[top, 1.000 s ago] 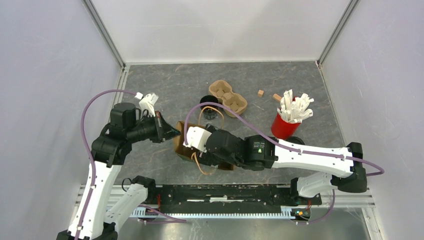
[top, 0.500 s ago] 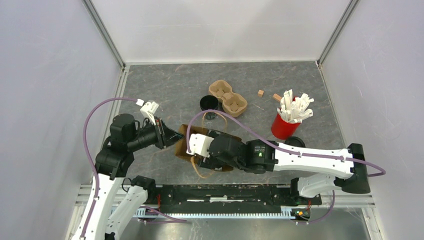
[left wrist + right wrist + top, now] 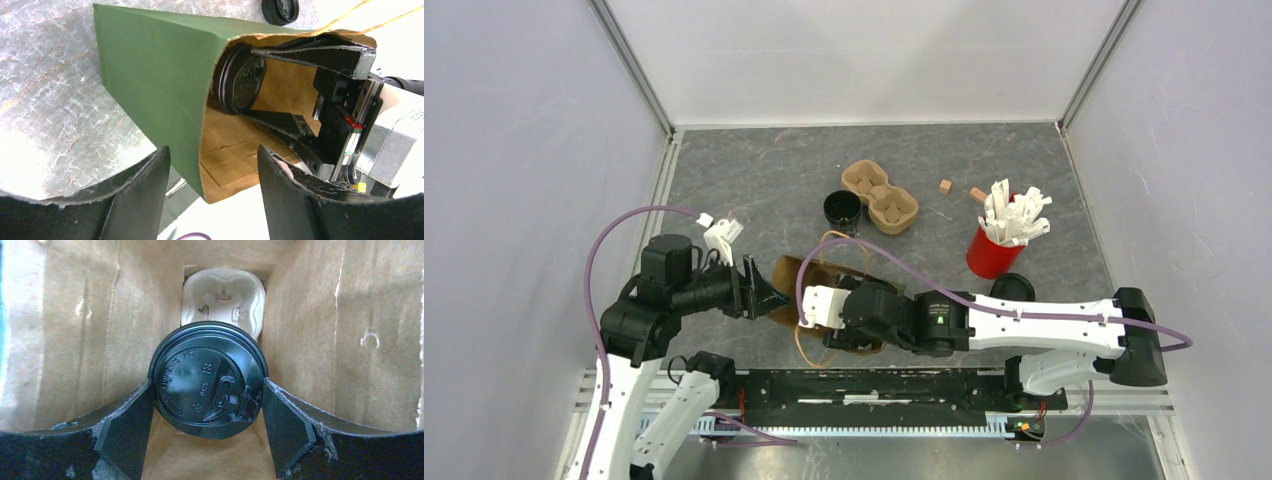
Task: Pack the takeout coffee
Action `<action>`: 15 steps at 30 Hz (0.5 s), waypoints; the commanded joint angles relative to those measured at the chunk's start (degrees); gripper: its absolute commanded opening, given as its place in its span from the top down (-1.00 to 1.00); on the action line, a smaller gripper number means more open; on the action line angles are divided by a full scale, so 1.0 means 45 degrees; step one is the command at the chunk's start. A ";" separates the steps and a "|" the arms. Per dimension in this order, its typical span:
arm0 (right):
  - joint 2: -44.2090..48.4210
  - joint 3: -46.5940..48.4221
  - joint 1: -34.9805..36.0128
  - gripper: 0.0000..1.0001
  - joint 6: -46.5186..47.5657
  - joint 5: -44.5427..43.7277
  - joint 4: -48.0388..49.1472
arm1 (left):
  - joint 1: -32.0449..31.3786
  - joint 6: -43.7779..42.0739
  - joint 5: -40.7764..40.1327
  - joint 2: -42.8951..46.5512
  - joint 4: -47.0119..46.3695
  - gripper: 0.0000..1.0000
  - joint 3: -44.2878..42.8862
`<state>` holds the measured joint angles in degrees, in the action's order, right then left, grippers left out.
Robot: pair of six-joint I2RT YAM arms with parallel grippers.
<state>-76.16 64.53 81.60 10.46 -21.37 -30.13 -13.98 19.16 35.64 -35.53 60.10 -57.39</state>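
A paper bag (image 3: pixel 786 288), green outside (image 3: pixel 155 70) and brown inside, stands on the table with its mouth up. The takeout coffee (image 3: pixel 207 380), a black cup with a round black lid (image 3: pixel 240 80), is inside the bag. My right gripper (image 3: pixel 206 386) reaches into the bag and is shut on it, one finger on each side of the lid. A pale pulp tray (image 3: pixel 222 292) sits behind the cup at the bag's bottom. My left gripper (image 3: pixel 214 152) stands open astride the bag's mouth edge without touching it.
On the table behind the bag are a brown pulp cup-carrier (image 3: pixel 881 193), an open black cup (image 3: pixel 842 208), a red cup of white sticks (image 3: pixel 992 252), a loose black lid (image 3: pixel 1012 288) and two small wooden blocks (image 3: pixel 945 186). One of the bag's string handles (image 3: pixel 809 345) loops toward the far side, the other toward the near edge.
My left gripper has opened and let go of the bag's edge, drawing back a little. The bag and the right gripper inside it have shifted toward the near edge.
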 commanded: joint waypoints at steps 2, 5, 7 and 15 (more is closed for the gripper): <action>0.0694 -0.0599 0.0100 -0.24 0.0587 -0.0260 0.0528 | -0.0019 -0.0568 -0.0183 0.0119 0.0351 -0.42 0.0109; 0.0762 -0.0690 0.0111 -0.25 0.0860 -0.0217 0.0409 | -0.0019 -0.0449 -0.0027 0.0158 0.0147 -0.36 0.0251; 0.0788 -0.0768 0.0109 -0.24 0.1045 -0.0213 0.0433 | -0.0019 -0.0466 0.0010 0.0242 -0.0008 -0.13 0.0320; 0.0196 -0.0274 0.0108 -0.23 0.1679 -0.0011 0.1046 | -0.0019 -0.0137 0.0808 0.1130 -0.1684 0.79 0.1210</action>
<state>-74.52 61.08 81.65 15.59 -21.63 -28.91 -13.98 18.68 36.05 -32.03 58.15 -53.34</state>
